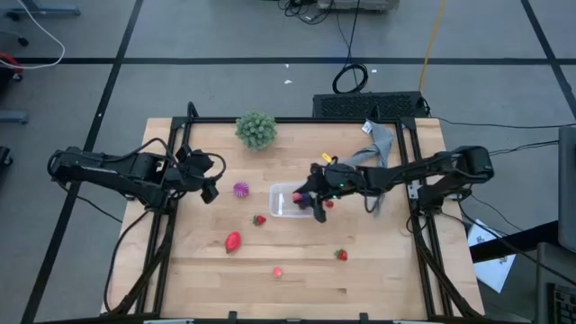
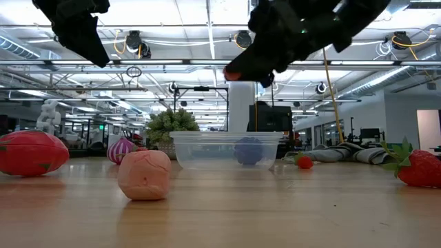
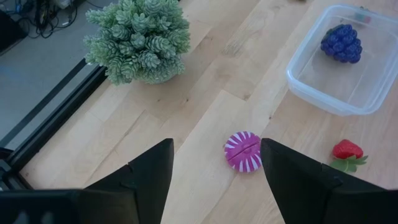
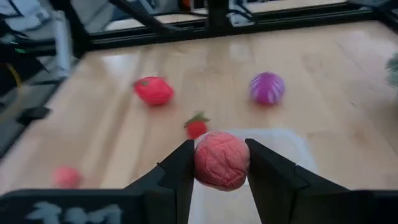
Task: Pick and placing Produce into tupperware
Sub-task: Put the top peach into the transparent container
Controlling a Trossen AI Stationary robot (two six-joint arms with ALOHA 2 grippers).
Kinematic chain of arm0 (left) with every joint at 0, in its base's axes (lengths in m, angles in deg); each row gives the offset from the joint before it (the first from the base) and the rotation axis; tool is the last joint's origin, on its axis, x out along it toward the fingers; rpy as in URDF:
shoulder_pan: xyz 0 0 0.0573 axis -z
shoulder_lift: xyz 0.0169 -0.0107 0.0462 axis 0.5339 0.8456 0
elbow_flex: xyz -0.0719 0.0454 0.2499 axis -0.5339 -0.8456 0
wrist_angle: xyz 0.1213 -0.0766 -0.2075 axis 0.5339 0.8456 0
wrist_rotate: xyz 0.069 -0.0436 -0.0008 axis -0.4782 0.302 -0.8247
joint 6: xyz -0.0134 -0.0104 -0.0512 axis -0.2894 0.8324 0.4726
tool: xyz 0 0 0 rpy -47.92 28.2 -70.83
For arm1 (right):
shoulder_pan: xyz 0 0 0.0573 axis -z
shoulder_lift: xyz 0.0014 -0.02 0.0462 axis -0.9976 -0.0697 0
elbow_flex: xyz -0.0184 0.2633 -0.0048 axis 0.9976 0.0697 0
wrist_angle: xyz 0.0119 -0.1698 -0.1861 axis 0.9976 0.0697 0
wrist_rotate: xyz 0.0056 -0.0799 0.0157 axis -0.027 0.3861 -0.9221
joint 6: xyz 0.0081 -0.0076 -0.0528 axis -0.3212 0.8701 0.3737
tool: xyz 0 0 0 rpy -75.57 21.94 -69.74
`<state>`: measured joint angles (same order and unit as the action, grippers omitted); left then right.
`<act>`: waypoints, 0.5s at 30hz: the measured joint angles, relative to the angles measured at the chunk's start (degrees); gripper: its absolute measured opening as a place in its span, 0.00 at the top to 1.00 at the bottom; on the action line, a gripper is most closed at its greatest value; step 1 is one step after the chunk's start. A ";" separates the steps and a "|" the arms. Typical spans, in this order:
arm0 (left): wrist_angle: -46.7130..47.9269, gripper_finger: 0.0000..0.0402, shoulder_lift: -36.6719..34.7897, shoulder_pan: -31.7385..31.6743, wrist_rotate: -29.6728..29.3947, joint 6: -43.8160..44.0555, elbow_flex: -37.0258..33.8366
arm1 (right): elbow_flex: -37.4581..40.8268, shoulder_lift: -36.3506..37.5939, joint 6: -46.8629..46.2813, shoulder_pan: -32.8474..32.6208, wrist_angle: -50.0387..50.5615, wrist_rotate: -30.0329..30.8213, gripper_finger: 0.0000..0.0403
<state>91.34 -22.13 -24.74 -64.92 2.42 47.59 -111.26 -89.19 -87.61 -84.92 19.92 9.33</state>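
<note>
The clear tupperware sits mid-table with a dark purple grape cluster inside. My right gripper hovers over it, shut on a red wrinkled fruit. My left gripper is open, raised above the table just left of the magenta ball. A small strawberry, a larger red piece, a pink piece and another strawberry rest on the wood nearer the front edge. My right gripper pinches the red wrinkled fruit between its two fingers, one on each side of its round body. The fingers slant down from the table's right side. In the low view the fruit is lifted clear, above the tupperware's rim.
A green bushy plant stands near the far edge, left of centre. A grey cloth lies at the far right corner. A small red piece lies just right of the tupperware. Black frame rails run along the table's left, right and far sides.
</note>
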 joint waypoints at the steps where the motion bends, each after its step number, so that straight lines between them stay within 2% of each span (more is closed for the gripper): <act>1: 0.00 0.39 -0.02 0.02 0.00 0.02 0.00 | -0.11 -0.82 0.36 0.51 0.10 0.02 0.69; 9: 0.00 0.39 0.00 0.00 0.00 -0.92 0.00 | -0.11 -5.94 -3.18 2.71 2.22 -0.09 0.69; 15: 0.00 0.39 -0.01 0.01 0.00 -0.94 0.00 | -0.11 -6.40 -4.85 2.67 7.65 -0.31 0.69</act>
<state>91.34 -22.14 -24.72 -64.92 1.48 47.59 -111.37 -95.59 -92.46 -82.26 27.57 9.02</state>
